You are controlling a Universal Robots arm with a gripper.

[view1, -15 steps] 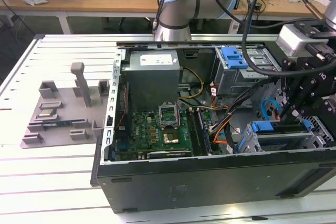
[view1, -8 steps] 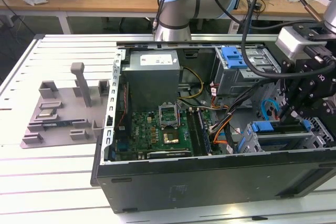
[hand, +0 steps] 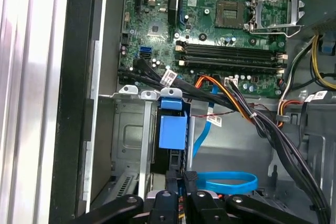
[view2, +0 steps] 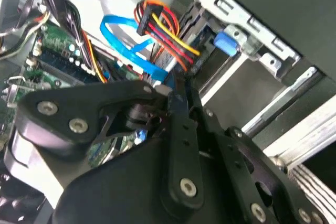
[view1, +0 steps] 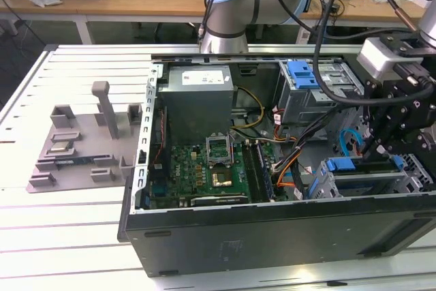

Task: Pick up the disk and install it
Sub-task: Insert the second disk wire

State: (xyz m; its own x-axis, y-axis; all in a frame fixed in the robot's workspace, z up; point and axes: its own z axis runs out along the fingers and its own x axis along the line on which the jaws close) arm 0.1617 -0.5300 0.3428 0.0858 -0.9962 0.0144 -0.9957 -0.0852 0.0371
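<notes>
The disk (view1: pixel 364 166) stands on edge in the grey drive cage (view1: pixel 320 185) at the case's front corner, on the exterior view's right. Its blue carrier frame shows along its upper edge. In the first wrist view the disk (hand: pixel 172 129) is seen end-on in the cage slot (hand: pixel 126 129). My gripper (view1: pixel 375 149) hangs just above it, jaws drawn together, with the tips at the disk's edge. In both wrist views the gripper (hand: pixel 181 178) (view2: pixel 176 95) looks shut. I cannot tell whether the tips pinch the carrier or only touch it.
The open computer case (view1: pixel 204 243) lies on a white slatted table. Blue and orange-yellow cables (view2: pixel 157 30) run close beside the cage. A second cage with a blue latch (view1: pixel 302 73) sits further back. The grey stand (view1: pixel 82 141) is on the exterior view's left.
</notes>
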